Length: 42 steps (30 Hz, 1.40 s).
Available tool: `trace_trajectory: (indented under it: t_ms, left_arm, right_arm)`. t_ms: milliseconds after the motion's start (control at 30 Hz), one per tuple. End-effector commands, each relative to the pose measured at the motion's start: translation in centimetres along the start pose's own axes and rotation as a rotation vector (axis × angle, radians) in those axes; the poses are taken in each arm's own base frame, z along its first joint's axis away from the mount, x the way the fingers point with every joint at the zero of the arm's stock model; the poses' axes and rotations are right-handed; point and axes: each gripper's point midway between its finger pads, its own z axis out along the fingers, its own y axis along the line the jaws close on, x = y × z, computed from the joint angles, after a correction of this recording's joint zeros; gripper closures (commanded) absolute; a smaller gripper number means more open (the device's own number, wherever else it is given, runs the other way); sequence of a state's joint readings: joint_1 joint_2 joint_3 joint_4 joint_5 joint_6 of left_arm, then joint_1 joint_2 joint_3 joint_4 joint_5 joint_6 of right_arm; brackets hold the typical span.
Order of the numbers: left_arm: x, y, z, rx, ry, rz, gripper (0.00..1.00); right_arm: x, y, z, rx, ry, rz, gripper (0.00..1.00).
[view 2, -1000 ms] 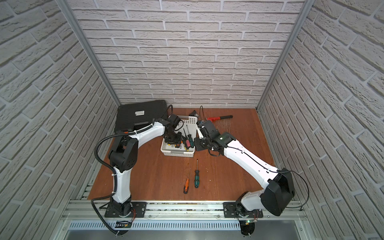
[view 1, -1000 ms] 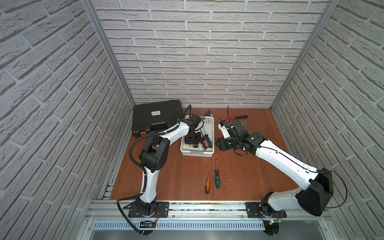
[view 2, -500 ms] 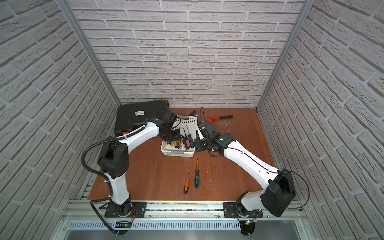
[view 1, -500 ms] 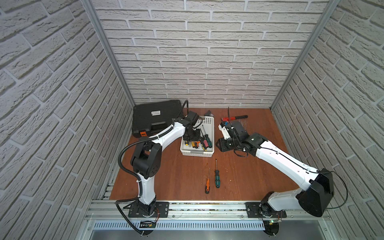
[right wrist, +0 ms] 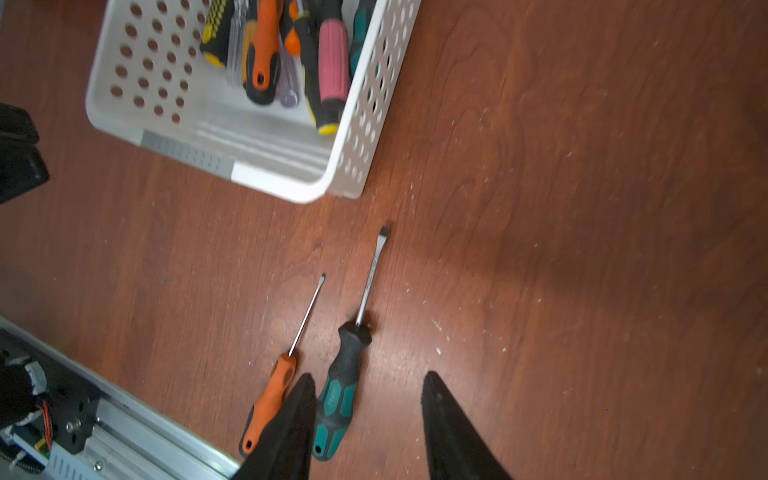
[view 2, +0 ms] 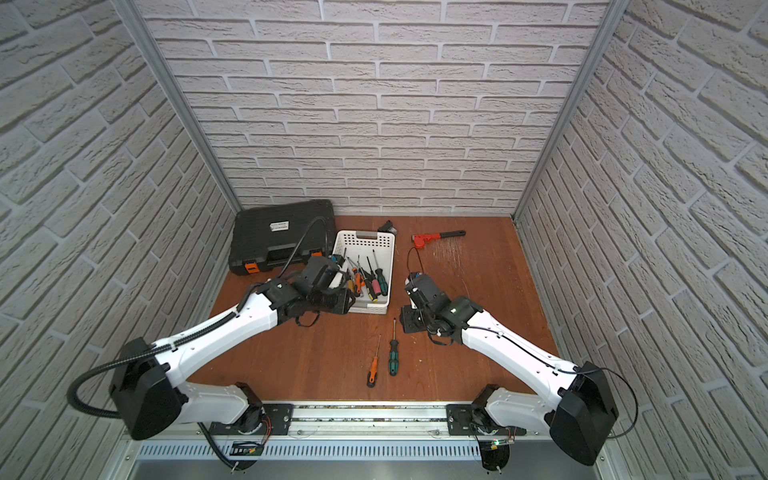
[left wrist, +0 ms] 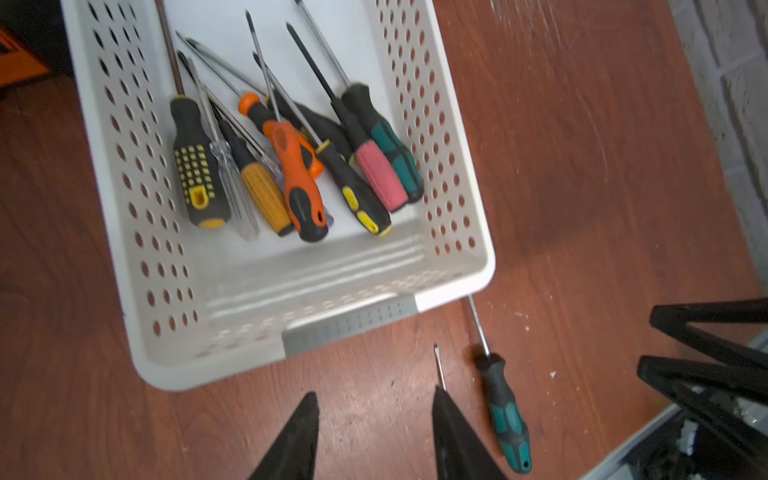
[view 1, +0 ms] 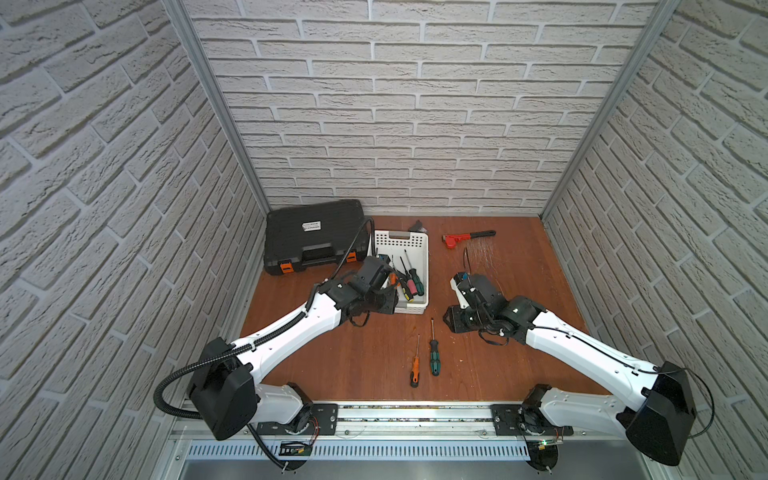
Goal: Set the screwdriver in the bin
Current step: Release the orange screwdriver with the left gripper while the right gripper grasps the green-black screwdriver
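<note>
Reddish-brown wood tabletop (view 1: 353,361), scuffed; white brick walls (view 1: 415,124) around. Left jaws, right jaws parted, empty.

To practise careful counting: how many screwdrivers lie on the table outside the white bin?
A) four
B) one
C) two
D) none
C: only an orange-handled screwdriver and a green-handled screwdriver lie side by side on the table, outside the bin.
</note>
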<state>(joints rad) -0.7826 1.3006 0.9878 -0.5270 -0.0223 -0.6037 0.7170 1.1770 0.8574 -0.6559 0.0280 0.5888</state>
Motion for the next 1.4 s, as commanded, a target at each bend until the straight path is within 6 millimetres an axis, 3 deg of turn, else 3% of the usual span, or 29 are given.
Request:
trace_trajectory:
  t_ms: [0,167,400,700,1133,1367]
  left_arm:
    - [0.0,0.2,-0.7,-0.038,-0.101,-0.009,0.53]
    - [2.4,0.0,-1.0,-0.059,-0.133,-0.02,0.53]
    - [4.9,0.6,0.0,-0.059,-0.112,-0.08,0.52]
    - [5.1,2.0,-0.8,-0.115,-0.138,-0.079,0.51]
    - [4.6,2.0,-0.9,-0.122,-0.154,-0.095,0.51]
    - [4.3,1.9,-1.0,-0.127,-0.149,-0.094,0.51]
  right_arm:
    - [2.2,0.8,0.4,0.005,0.018,0.041,0.55]
    - [4.7,1.4,2.2,0.01,0.082,0.096,0.52]
    - [4.6,3.4,4.8,0.038,0.129,0.03,0.51]
    - [6.7,3.3,7.8,0.113,0.238,0.006,0.5]
    - [8.2,1.8,9.1,0.165,0.262,0.015,0.51]
    - [9.0,1.4,9.6,0.168,0.283,0.02,0.62]
